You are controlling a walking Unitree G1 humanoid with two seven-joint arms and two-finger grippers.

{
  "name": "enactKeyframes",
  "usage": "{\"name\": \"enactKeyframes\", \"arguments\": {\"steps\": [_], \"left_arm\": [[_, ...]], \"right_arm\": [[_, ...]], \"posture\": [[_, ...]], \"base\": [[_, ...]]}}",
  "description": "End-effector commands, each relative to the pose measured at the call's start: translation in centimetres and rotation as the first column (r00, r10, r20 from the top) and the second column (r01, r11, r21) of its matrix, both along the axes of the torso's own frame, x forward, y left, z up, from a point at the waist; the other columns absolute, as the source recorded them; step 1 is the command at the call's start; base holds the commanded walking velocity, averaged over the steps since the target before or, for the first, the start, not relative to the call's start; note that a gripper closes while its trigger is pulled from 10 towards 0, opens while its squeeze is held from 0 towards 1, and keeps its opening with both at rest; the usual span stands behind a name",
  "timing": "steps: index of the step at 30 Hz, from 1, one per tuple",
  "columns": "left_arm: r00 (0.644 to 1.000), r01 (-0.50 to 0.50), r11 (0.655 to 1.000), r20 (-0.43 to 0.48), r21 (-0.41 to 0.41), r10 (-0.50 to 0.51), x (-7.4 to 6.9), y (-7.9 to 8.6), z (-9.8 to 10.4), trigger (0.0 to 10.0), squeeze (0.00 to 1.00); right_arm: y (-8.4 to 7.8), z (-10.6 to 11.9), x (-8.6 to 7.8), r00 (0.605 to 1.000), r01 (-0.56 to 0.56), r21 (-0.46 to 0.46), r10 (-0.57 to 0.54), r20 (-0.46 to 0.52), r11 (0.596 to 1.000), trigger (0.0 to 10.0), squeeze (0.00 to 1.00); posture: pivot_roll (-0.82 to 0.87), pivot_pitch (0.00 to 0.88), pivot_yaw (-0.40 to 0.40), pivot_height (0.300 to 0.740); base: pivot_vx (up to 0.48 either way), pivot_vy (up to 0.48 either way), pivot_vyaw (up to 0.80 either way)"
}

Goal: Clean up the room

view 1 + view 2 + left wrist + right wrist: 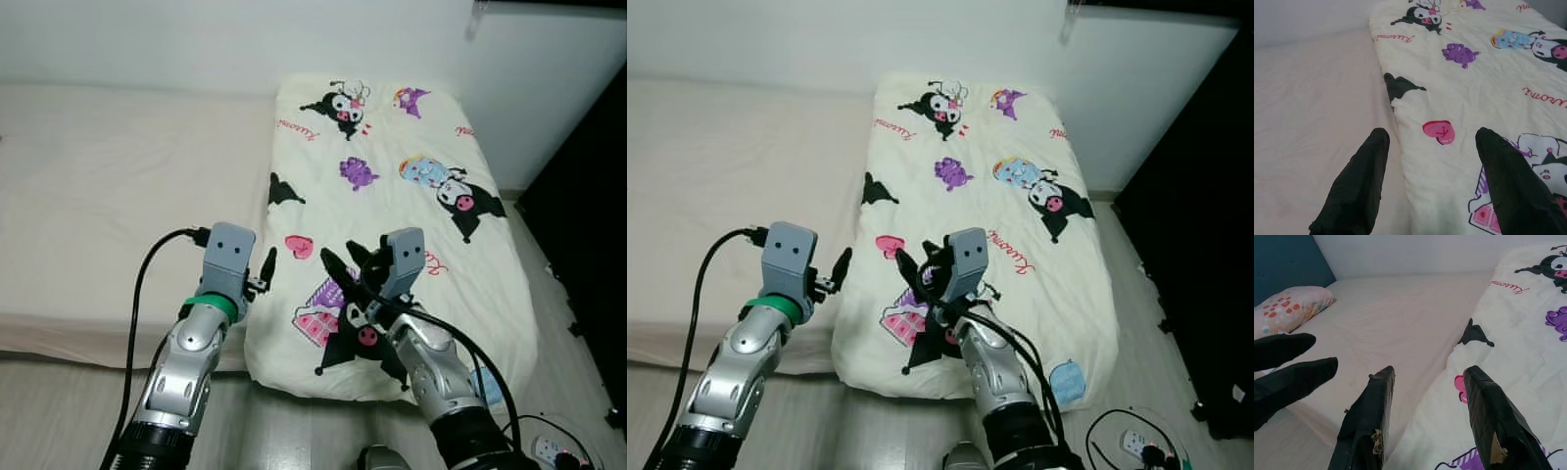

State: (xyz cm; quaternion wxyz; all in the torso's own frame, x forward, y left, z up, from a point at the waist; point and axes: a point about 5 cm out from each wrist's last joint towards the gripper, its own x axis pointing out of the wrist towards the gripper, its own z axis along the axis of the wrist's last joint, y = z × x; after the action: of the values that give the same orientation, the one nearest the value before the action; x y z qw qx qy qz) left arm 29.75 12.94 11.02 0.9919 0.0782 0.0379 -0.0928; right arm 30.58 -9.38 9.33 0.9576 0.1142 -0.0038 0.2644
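Observation:
A cream quilt [411,211] printed with cartoon characters lies spread over the right part of a bed with a beige sheet [118,186]. My left gripper [263,274] hovers open over the quilt's left edge near the bed's front, close to a pink heart print [1440,131]. My right gripper [345,260] is open too, well above the quilt's near part, with nothing between its fingers [1374,411]. In the right wrist view the left gripper's black fingers [1288,367] show beside it.
A spotted pink pillow [1290,306] lies at the far end of the bed against a dark blue headboard [1283,259]. White wall runs behind the bed. A dark cabinet [593,235] stands to the right. A power strip [554,452] with cables lies on the floor.

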Motion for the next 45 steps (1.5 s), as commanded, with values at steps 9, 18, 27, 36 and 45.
{"name": "enactKeyframes", "arguments": {"steps": [9,18,27,36,45], "left_arm": [[1.000,0.015,1.000,-0.022,-0.001,-0.015,-0.26,-0.31,-0.64,10.0,0.00],[1.000,0.011,1.000,-0.019,-0.003,-0.011,-0.23,-0.20,-0.68,10.0,0.00],[1.000,0.011,1.000,-0.017,-0.005,-0.011,-0.46,-0.06,-0.72,10.0,0.00],[1.000,0.015,1.000,-0.016,-0.003,-0.015,-0.47,-0.06,-0.68,10.0,0.00],[1.000,0.018,1.000,-0.008,0.013,-0.018,-0.29,-0.10,-0.54,10.0,0.00]], "right_arm": [[0.33,-0.95,-0.56,1.000,0.003,0.002,-0.003,-0.024,1.000,10.0,0.00],[0.30,-1.00,-0.49,1.000,0.012,-0.028,-0.013,-0.014,1.000,10.0,0.00],[0.20,-0.82,-0.05,0.997,0.072,-0.074,-0.071,0.015,0.995,10.0,0.00],[-0.08,-0.75,0.11,0.995,0.097,-0.032,-0.097,-0.002,0.995,10.0,0.00],[-0.29,-0.72,0.23,0.993,0.117,0.009,-0.117,-0.016,0.993,10.0,0.00]], "posture": [[0.01,0.032,0.011,0.740],[0.00,0.032,0.013,0.740],[0.01,0.032,0.013,0.740],[0.00,0.030,0.019,0.740],[0.00,0.030,0.023,0.740]], "base": [[0.000,0.000,0.00],[-0.033,0.000,0.00],[-0.344,0.000,0.46],[-0.351,0.000,0.60],[-0.227,0.000,0.00]]}}
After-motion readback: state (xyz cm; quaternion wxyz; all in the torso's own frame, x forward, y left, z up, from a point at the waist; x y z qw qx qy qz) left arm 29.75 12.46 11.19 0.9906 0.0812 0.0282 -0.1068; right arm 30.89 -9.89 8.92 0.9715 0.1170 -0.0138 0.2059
